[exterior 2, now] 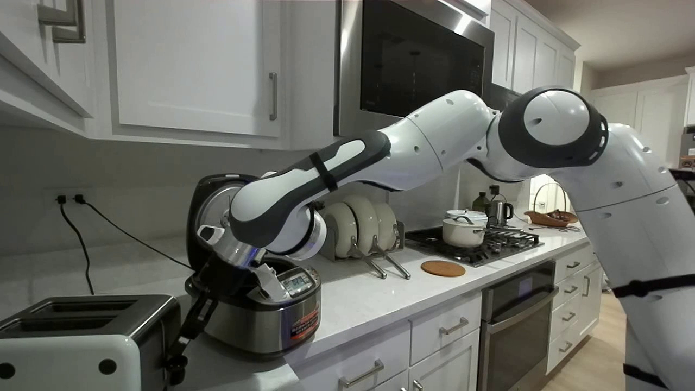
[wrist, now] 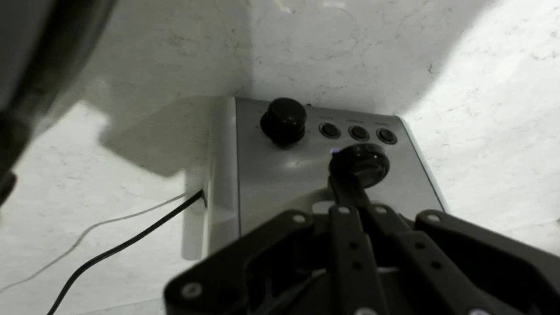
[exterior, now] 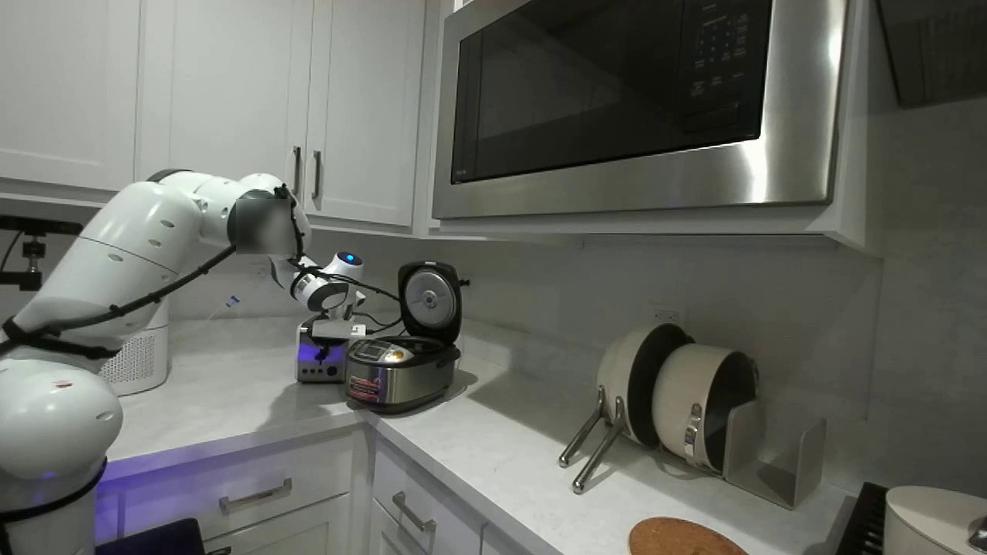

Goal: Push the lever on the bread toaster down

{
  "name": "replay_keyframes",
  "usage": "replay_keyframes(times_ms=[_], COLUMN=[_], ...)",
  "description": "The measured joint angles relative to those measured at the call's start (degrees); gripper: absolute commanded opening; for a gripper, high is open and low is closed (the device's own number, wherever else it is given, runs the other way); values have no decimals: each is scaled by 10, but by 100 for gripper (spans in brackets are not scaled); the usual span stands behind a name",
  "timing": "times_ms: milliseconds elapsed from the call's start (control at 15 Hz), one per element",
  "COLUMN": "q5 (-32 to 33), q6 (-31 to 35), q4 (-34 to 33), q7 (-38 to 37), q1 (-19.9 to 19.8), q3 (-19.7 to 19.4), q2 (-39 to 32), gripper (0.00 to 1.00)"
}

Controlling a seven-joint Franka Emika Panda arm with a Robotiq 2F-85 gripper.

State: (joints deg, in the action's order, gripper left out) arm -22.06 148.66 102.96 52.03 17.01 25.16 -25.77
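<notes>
Jaws clenched, tips at the lever (wrist: 369,162); contact unclear. Best: press straight down, centred, probably until it latches, clear of the buttons (wrist: 358,133). Bread toaster (exterior 2: 81,353) stands near the inside corner of the worktop (exterior: 524,462), beside the cooker (exterior: 405,378). Its slots (exterior 2: 81,307) dark, insides unseen; cooker lid (exterior: 430,301) up, contents hidden.

Gripper (wrist: 351,191) at the bottom of the wrist view, 2 fingers (wrist: 350,232) pressed together, and look, the tips overlap the edge of the lever (wrist: 369,164) on the toaster (wrist: 271,186)! Touching? Can't tell from here. Just above the lever, 3 buttons (wrist: 359,133) in a row; up and left, a black knob (wrist: 284,118). A black cord (wrist: 115,250) trails left over the pale counter (wrist: 512,144).
</notes>
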Motion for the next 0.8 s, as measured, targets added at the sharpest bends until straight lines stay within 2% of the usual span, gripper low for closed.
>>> replay_keyframes(times_ms=[800], q5=[52], q6=[-28], q4=[-22], q7=[-43], q1=[1], q3=[2], q2=[-16], gripper=[0])
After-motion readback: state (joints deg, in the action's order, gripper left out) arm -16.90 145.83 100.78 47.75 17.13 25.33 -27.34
